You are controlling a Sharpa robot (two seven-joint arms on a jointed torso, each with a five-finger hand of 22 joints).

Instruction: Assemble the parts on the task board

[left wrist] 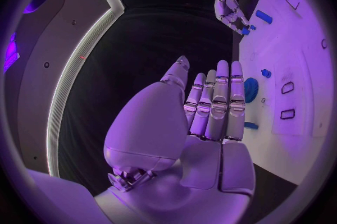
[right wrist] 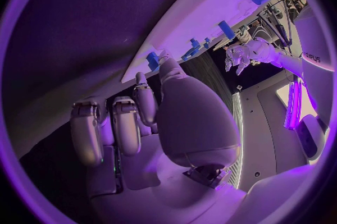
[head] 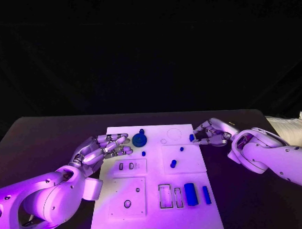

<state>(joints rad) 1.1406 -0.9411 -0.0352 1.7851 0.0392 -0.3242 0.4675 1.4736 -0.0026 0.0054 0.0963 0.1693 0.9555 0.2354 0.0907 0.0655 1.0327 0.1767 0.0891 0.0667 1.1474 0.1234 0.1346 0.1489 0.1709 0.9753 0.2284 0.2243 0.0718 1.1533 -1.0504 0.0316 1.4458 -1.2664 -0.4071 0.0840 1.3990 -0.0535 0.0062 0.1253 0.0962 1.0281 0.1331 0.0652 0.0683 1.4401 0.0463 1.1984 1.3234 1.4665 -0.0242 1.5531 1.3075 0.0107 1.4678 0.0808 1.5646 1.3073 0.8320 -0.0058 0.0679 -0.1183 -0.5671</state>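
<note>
Right hand [head: 213,133] at board [head: 192,210] right edge, fingertips open around small blue peg [head: 191,137]. Left hand [head: 102,147] spread, empty, beside gear [head: 139,140]. Risk: thin pinch, peg may slip or tilt.

Left hand [head: 102,147] open, fingers [left wrist: 219,95] extended; right hand [head: 213,132] curled, apparently about to pinch something small

A white padded bag [head: 292,128] lies beside the black table [head: 61,131].
</note>
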